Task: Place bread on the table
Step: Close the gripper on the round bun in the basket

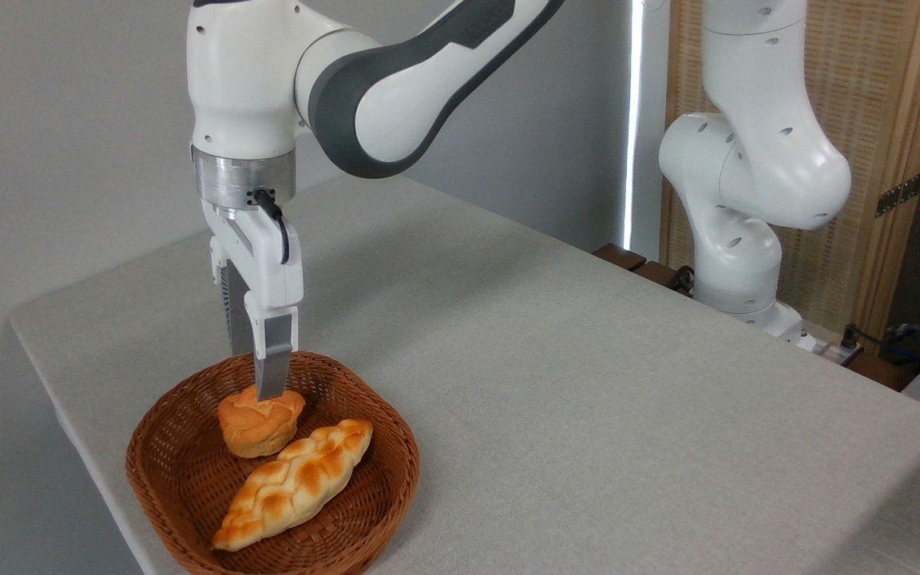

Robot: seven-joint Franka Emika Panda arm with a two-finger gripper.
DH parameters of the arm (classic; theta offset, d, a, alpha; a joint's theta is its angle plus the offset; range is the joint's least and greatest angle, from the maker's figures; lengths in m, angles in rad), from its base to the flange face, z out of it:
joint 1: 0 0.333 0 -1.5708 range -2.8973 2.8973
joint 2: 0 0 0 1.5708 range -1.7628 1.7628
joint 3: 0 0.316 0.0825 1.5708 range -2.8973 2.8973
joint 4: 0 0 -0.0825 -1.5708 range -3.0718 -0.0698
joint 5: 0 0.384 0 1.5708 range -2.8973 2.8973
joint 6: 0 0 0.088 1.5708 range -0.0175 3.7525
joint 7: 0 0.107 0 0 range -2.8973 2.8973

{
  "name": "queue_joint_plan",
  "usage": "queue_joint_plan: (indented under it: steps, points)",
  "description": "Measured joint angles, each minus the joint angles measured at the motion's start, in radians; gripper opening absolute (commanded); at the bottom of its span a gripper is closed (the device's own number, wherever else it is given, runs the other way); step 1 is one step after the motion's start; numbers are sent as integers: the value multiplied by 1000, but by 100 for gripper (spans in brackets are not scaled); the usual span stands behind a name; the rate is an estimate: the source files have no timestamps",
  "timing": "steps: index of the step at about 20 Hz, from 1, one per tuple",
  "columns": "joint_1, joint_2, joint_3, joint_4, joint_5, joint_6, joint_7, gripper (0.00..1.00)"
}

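Directly beneath the jaws (262, 383) sits the bread (260, 423), in the basket (180, 479), a fingertip over its top. The jaws do not grip it; bare tabletop (588, 383) lies right.

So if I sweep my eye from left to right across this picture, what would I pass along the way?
Wicker basket holding a round bun and a braided loaf → bare grey table → the robot's white base → wooden screen.
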Motion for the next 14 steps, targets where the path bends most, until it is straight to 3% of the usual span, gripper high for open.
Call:
queue_joint_plan:
  steps: [8,14]
  points:
    - [0,56,-13,-2,12,64,3,100]
    - [0,71,-16,-7,80,65,28,100]
